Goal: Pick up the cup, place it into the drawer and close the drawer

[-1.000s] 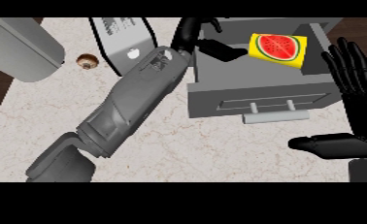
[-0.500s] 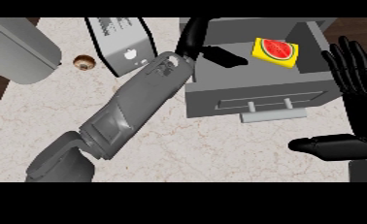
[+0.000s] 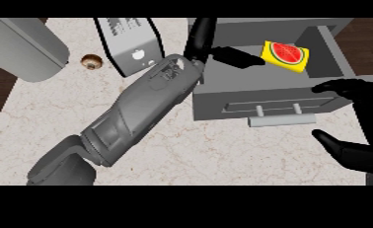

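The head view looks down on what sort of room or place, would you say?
Probably a kitchen counter. The marbled countertop carries an open grey drawer with a bar handle, and a grey boxy appliance stands further back. Inside the drawer sits a yellow cup with a watermelon picture.

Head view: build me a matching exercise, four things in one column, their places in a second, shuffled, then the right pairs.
Things:
1. yellow cup
2. small brown object
3. left hand
4. right hand

Places:
A. at the picture's right edge, by the drawer's front
B. inside the open drawer
C. on the counter, left of the grey box
D. over the drawer's left side

Pairs: 1-B, 2-C, 3-D, 4-A
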